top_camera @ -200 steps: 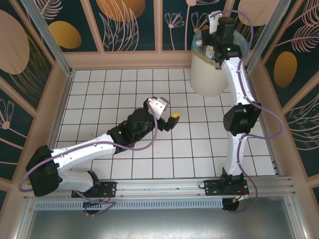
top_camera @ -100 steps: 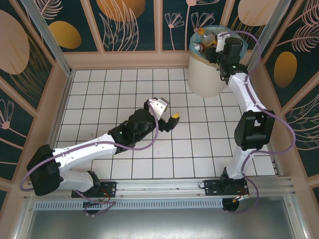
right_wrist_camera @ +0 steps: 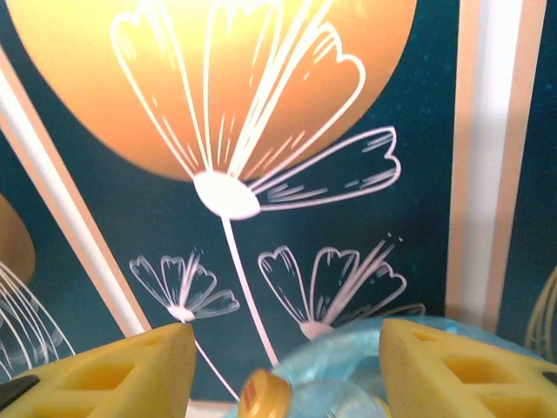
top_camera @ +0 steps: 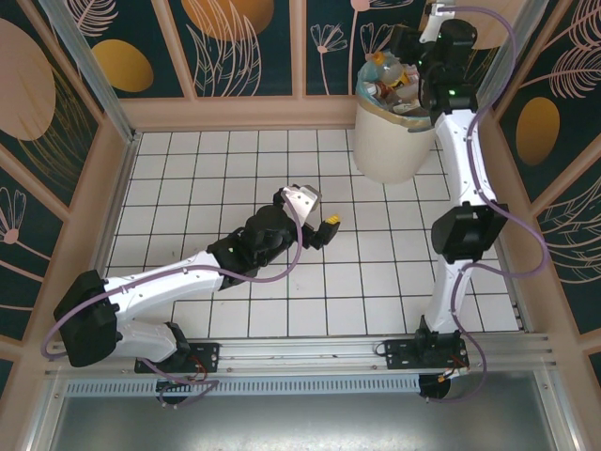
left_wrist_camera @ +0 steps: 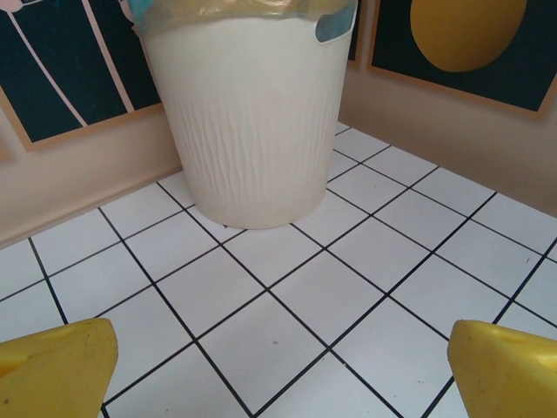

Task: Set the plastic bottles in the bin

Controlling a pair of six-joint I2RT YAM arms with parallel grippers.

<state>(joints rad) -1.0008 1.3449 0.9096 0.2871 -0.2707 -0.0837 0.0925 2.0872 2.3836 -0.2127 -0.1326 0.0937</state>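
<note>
The right gripper [right_wrist_camera: 287, 361], jaws parted and empty over the bin [top_camera: 390, 141], should lift straight clear of the blue liner [right_wrist_camera: 344, 383] so nothing snags, the plastic bottles [top_camera: 387, 77] heaped inside at rim level.

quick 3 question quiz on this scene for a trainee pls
1. True or false: the left pincer holds a bottle.
2. Multiple choice: where do the plastic bottles lie? A in a cardboard box; B in the bin; C on a shelf.
3. Short answer: which pincer hangs above the bin?
Key: 1 false, it is open and empty; 2 B; 3 the right pincer.
</note>
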